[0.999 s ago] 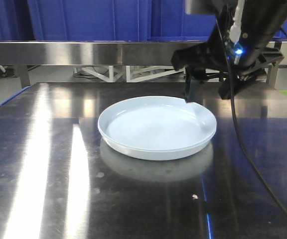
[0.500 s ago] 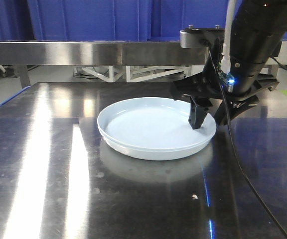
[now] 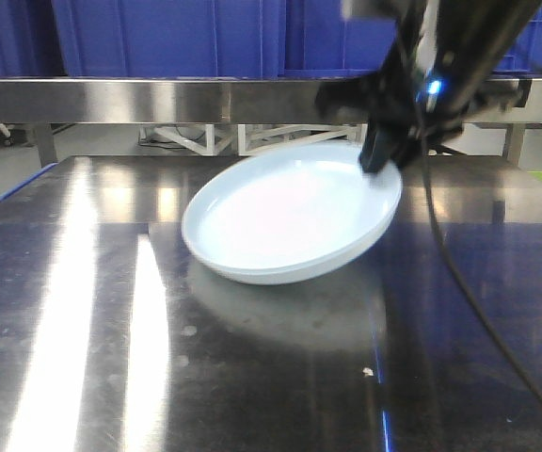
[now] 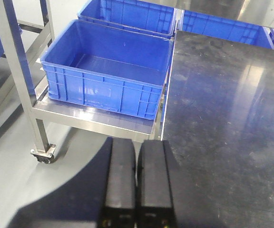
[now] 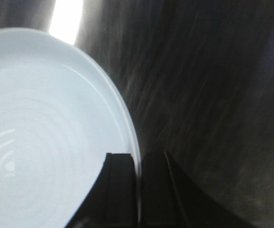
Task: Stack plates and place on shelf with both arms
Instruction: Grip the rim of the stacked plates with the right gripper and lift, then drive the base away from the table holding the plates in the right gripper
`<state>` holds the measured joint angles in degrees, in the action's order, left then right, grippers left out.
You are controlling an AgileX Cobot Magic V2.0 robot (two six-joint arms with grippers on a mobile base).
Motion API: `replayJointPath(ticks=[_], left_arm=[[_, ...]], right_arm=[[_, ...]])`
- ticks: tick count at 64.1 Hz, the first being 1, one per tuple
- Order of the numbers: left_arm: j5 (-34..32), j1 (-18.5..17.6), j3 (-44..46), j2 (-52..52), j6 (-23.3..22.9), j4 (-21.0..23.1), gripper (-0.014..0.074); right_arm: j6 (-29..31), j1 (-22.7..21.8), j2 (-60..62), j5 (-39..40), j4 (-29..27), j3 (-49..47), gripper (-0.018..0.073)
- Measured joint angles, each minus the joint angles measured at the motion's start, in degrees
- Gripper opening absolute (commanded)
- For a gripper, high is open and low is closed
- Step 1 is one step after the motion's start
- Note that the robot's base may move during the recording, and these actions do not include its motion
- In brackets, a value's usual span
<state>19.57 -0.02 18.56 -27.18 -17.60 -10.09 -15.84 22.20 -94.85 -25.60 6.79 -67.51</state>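
Observation:
One pale bluish-white plate (image 3: 280, 212) shows on the dark steel table (image 3: 83, 358). It is tilted, with its far right rim raised and its near left side low over the table. My right gripper (image 3: 384, 155) is shut on that raised rim. In the right wrist view the thin rim of the plate (image 5: 42, 118) runs between the two black fingers of the right gripper (image 5: 138, 164). No second plate lies on the table under it. My left gripper (image 4: 137, 156) is shut on nothing, at the table's left edge, away from the plate.
A steel shelf rail (image 3: 158, 99) runs along the back with blue crates (image 3: 167, 38) above it. Left of the table, a wheeled steel rack (image 4: 94, 121) carries an open blue crate (image 4: 113, 71). A black cable (image 3: 469, 301) hangs from the right arm.
My right gripper came down onto the plate's far right rim, shut on it and rose. The plate went from lying flat to tilted up on its right side.

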Motion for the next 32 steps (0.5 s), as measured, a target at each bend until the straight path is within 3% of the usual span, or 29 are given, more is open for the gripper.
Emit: replayJointPath(ticks=[15,32], left_arm=[[0.0,0.0,0.0,0.0,0.0,0.0,0.0083],[0.0,0.0,0.0,0.0,0.0,0.0,0.0083]], right_arm=[[0.1,-7.1,13.9,5.7,0.9,5.8,0.005],[0.1,-17.8,36.4,10.6,1.2,23.4,0.0049]])
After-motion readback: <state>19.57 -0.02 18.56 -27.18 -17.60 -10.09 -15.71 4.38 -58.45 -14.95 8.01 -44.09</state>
